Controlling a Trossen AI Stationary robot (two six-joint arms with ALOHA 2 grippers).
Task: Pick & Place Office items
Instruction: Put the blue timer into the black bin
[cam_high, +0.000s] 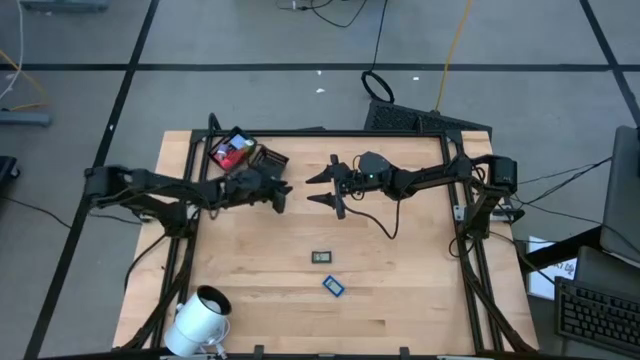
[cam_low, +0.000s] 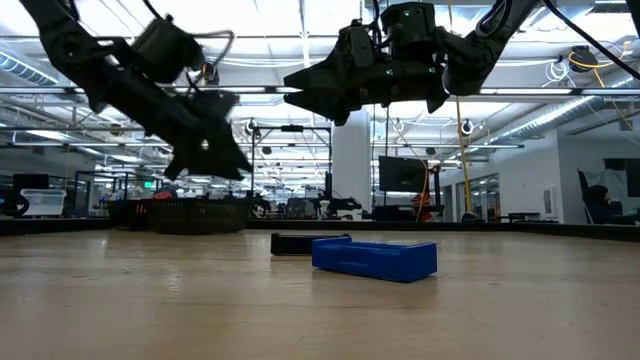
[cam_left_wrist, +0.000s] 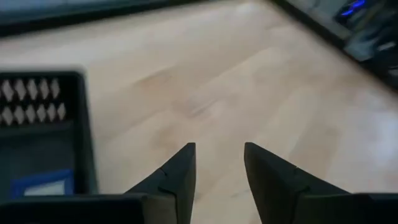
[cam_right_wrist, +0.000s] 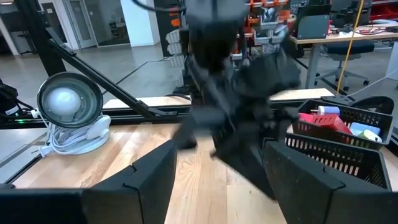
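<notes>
- Above the wooden counter (cam_high: 400, 290), I hold both arms in the air near the far edge, with two office items left out in the open.
- My left claw (cam_high: 284, 195) hangs just beside the black tray (cam_high: 268, 157); its wrist view shows the fingers (cam_left_wrist: 180, 177) slightly parted with bare wood between them, grasping nothing.
- My right claw (cam_high: 322, 188) faces it from the other side, close by, jaws spread wide and empty.
- The dark rectangle (cam_high: 322, 257) lies flat near the counter's middle, and the blue rectangle (cam_high: 333, 286) sits just in front of it, toward the near edge; from the low view they lie close together, though I cannot tell if they touch.
- Red and other small pieces (cam_high: 230, 152) already fill a second black tray, behind and left of the one by my left claw.
- Risk, as I judge it: the two claws are near enough that reaching with both at once could knock them together.
- Both remaining items are thin and flat, so a descent that stops high would close on air, and one off-centre could push the piece sliding across the wood.
- The white cylinder (cam_high: 202, 318) at the near-left corner stands well apart from them.
</notes>
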